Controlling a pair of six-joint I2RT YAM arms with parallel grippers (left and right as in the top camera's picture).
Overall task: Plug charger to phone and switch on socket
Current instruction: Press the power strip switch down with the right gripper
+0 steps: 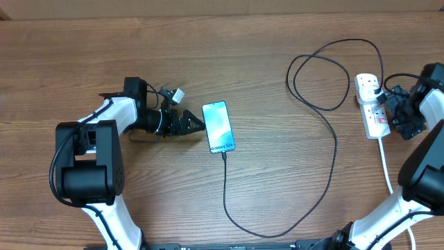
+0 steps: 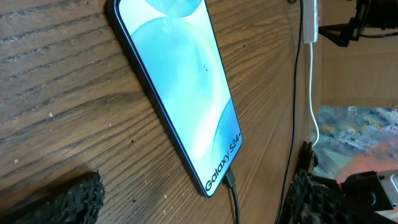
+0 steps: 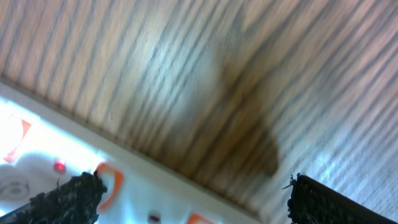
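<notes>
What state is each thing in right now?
phone: lying flat, screen lit.
charger: tip in phone, plug in power strip.
power strip: switch position not readable.
left pincer: open, empty, beside phone.
right pincer: open, empty, at power strip.

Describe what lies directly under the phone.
The phone lies flat on the wooden table, screen up. The patch beneath it is covered; only the charger leaves its end.

Brown wood-grain table, mottled blue-orange patch
</notes>
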